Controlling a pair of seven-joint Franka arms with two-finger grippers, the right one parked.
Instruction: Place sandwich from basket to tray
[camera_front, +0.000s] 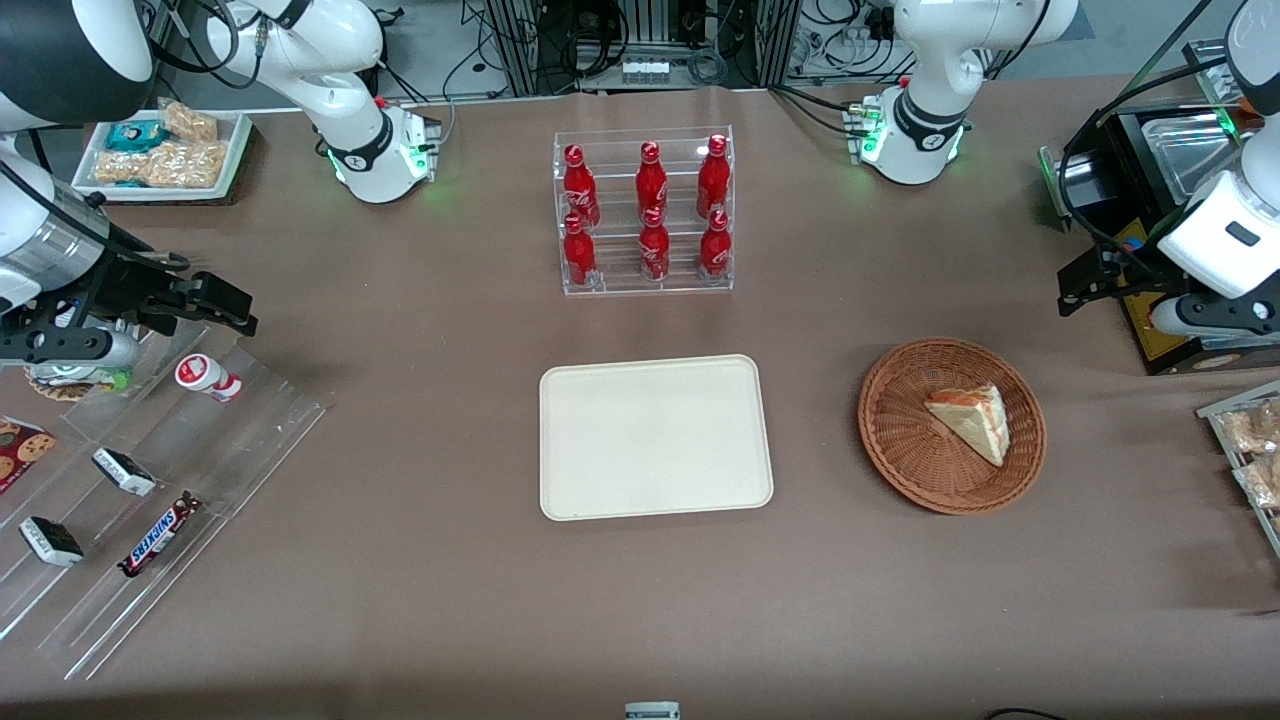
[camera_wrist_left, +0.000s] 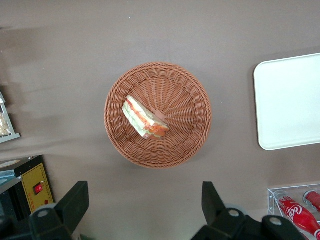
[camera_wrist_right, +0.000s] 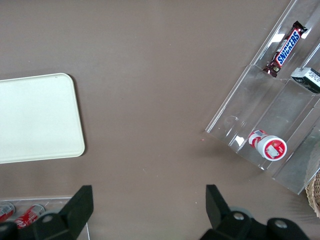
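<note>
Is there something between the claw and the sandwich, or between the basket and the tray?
Nothing visible. The open claw hangs above the table beside the basket, and the sandwich lies uncovered in it. Only bare tablecloth separates the basket from the tray; the bottle rack stands farther from the front camera.

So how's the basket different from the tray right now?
The basket is round, woven and reddish-brown; the tray is rectangular, smooth and cream. The basket holds the sandwich; the tray holds nothing. Both sit flat on the table, and the open gripper hangs beside the basket.
</note>
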